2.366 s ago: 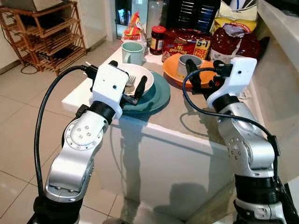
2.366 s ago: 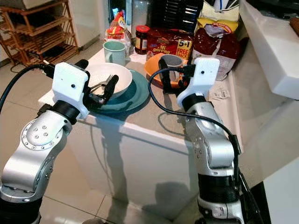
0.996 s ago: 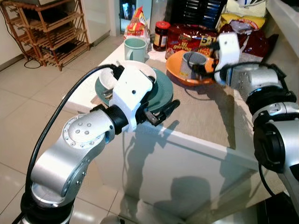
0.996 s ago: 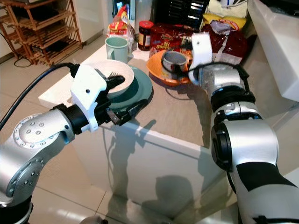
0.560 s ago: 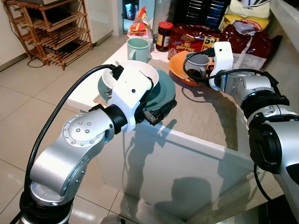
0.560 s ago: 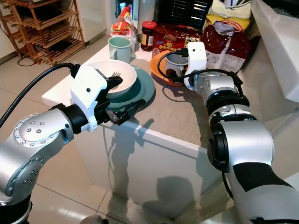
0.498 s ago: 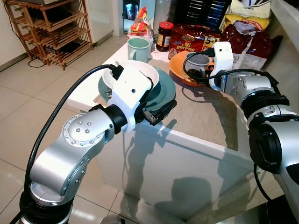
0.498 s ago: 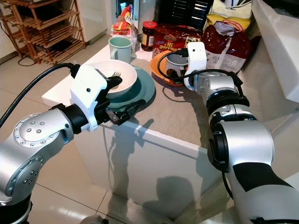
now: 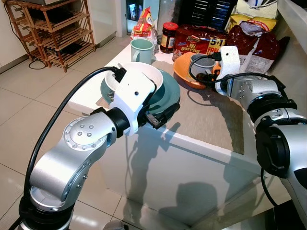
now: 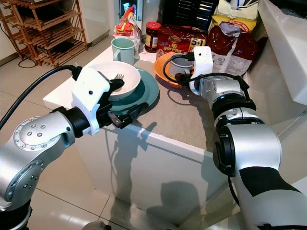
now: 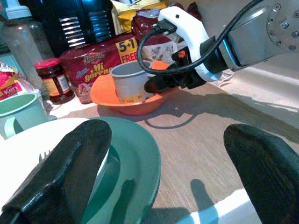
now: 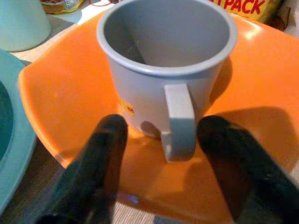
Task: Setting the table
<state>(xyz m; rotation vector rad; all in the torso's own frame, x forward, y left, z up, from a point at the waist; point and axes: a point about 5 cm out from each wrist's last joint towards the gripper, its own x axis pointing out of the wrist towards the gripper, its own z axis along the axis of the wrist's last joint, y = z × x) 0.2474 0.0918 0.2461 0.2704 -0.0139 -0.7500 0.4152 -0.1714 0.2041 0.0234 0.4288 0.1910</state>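
Nearest to me, my left gripper (image 10: 125,113) hung at the front edge of the counter (image 10: 182,122) with its fingers spread wide and nothing between them, just beside the teal plate (image 10: 146,92). I judged that a careless swing from there could clip the plate's rim and push it, together with the white bowl (image 10: 125,82) sitting on it and the fork (image 10: 117,76) resting in that bowl, toward the counter's edge.

Farther in, my right gripper (image 12: 161,140) was over the orange bowl (image 12: 60,98), fingers apart on either side of the handle of the grey mug (image 12: 163,60) that stood upright inside it, not clamped on anything. Pinching only the handle looked risky to me: the mug could twist or tip in the hold, and lifting it might drag the orange bowl along. The cable looped off that wrist could also snag the mug's rim.

Behind these stood a mint mug (image 10: 123,50), a dark jar (image 10: 152,32) and red snack packets (image 10: 178,37), crowding any reach past the bowl. A wooden rack (image 9: 50,28) stood well apart on the floor.
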